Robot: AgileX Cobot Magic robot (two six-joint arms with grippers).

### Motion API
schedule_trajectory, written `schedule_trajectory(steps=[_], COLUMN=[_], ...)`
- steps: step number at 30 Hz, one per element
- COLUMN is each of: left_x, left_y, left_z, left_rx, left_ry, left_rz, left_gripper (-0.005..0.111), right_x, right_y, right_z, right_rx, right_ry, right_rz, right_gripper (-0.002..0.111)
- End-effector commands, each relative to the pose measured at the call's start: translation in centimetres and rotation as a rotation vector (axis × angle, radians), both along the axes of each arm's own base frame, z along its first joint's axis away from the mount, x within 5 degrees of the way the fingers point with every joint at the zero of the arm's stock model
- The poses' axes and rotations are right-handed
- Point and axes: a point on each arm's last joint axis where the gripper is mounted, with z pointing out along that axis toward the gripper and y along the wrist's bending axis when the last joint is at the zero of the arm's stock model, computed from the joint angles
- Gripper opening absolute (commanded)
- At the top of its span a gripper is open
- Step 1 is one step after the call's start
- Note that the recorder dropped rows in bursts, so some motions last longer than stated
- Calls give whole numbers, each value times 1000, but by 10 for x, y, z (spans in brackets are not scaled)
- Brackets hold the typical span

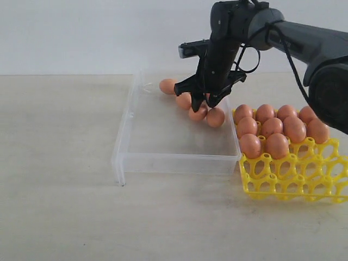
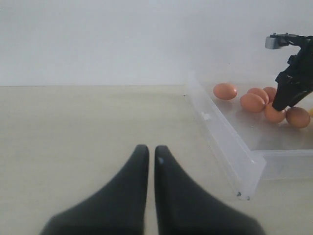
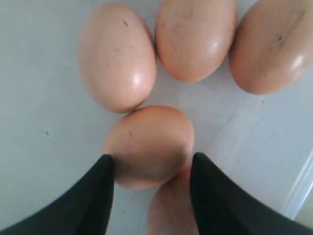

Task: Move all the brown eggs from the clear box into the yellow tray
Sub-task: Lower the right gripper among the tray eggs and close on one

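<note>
Brown eggs [image 1: 215, 117] lay bunched against the far right part of the clear box [image 1: 174, 162], which sat on the desk [image 1: 60, 163] just beside the yellow tray [image 1: 283, 182]. That closeness probably kept each carry short. The tray's far cells were already filled with eggs, while its near cells stood empty, so the task looked well past halfway. The right end effector [image 1: 205, 103] hung over the cluster with its jaws spread. In the right wrist view, one egg [image 3: 146, 147] sat between its fingertips [image 3: 105, 176]. It seemed lined up for a pick rather than gripping. Neighbouring eggs touched that one, so a closing jaw could nudge them. The left end effector [image 2: 151, 149] waited over bare desk, well apart from the box, its fingers pressed together and holding nothing.
</note>
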Motion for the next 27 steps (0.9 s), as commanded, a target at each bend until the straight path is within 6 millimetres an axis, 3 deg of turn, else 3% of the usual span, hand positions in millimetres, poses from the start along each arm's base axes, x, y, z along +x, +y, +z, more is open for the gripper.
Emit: schedule_trajectory(steps=[1, 16, 27], left_x=[0, 0, 0], left_y=[0, 0, 0], left_z=[-1, -1, -1], left_rx=[0, 0, 0], left_ry=[0, 0, 0], left_rz=[3, 3, 3], left_gripper=[4, 4, 4], right_x=[4, 17, 22], right_y=[-1, 3, 5], right_z=[-5, -13, -46], right_rx=[4, 77, 99], right_ry=[-11, -120, -97], right_rz=[-19, -109, -184], right_gripper=[42, 42, 42])
